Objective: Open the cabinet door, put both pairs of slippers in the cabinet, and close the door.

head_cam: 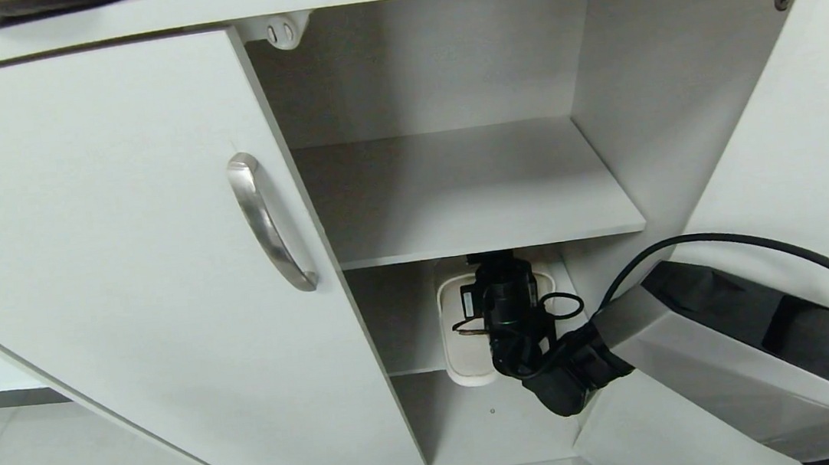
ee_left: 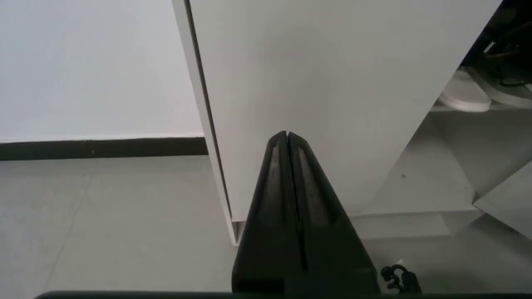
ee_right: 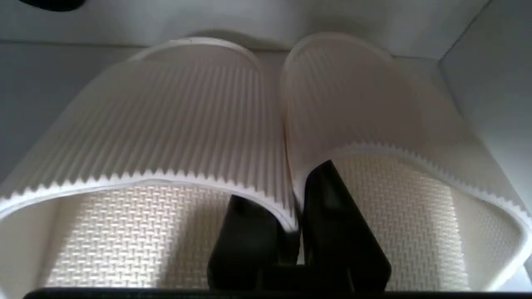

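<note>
STOWING THE SLIPPERS: A robot's right gripper (ee_right: 293,228), its black fingers pinched on the meeting inner edges of a pair of cream, ribbed foam slippers (ee_right: 166,108), holds the footwear in the compartment directly beneath the bare white shelf (head_cam: 456,189) of a white laminate cabinet (head_cam: 645,85). Clamping both uppers at the one place where they touch appears to let a single arm carry the pair as one load. The toes point toward the back wall below the shelf, so the two go in side by side.

From the head camera, the slippers sit low under the shelf's front edge. Whether they rest on the compartment's bottom board or hang just above it cannot be told.

To the right of the shelf, the white right-hand door (head_cam: 821,143) stands swung wide, which gives the arm its way in. To the shelf's left, the white left-hand door (head_cam: 92,243), with its curved brushed-metal handle (head_cam: 267,225), is shut.

The left gripper (ee_left: 287,145), fingers pressed together with nothing between them, hangs low in front of that closed door. It is well below and left of the shelf, above the grey floor (ee_left: 108,224), and is probably parked there to stay out of the working arm's way.

Judged from this, the opening step is done and one pair is at its place. Letting go, bringing the other pair and shutting the door are yet to come.
</note>
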Controlling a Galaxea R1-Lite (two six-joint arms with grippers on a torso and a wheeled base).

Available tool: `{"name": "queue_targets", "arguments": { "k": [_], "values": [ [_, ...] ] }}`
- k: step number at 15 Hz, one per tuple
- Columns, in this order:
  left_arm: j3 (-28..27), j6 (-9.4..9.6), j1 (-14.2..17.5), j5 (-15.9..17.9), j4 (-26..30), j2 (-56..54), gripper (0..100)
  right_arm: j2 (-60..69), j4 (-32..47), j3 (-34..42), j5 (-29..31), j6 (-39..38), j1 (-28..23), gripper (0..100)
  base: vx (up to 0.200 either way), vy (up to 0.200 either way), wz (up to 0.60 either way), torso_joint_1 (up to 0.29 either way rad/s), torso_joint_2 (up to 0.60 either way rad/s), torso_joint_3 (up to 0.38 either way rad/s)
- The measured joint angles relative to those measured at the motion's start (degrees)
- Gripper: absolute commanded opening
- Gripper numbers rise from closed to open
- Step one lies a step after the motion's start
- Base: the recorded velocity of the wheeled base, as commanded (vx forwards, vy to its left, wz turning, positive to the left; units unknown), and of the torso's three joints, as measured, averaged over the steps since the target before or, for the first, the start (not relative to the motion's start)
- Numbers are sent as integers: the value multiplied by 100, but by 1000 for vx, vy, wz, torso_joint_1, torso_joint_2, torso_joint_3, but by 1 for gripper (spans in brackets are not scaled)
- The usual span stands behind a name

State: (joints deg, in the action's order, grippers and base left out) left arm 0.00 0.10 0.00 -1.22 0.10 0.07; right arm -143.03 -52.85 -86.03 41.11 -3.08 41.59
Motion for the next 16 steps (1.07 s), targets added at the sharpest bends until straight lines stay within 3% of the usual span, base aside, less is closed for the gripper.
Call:
{"name": "queue_targets", "arguments": {
  "k": [3, 4, 10, 16],
  "values": [
    [0, 6, 0, -1, 0, 2, 0, -60, -2, -85, 2, 33, -23, 0, 0, 0, 0, 0, 0, 0],
    [0, 1, 0, -6, 0, 2, 0, -77, -4, -107, 2, 35, -22, 100, 0, 0, 0, 0, 0, 0],
    [0, 0, 0, -17, 0, 2, 0, -66, -52, 150, 16, 35, -1, 100, 0, 0, 0, 0, 0, 0],
    [0, -10, 0, -17, 0, 0, 0, 808, -731, 1773, 50, 29, 335, 100, 0, 0, 0, 0, 0, 0]
  ]
}}
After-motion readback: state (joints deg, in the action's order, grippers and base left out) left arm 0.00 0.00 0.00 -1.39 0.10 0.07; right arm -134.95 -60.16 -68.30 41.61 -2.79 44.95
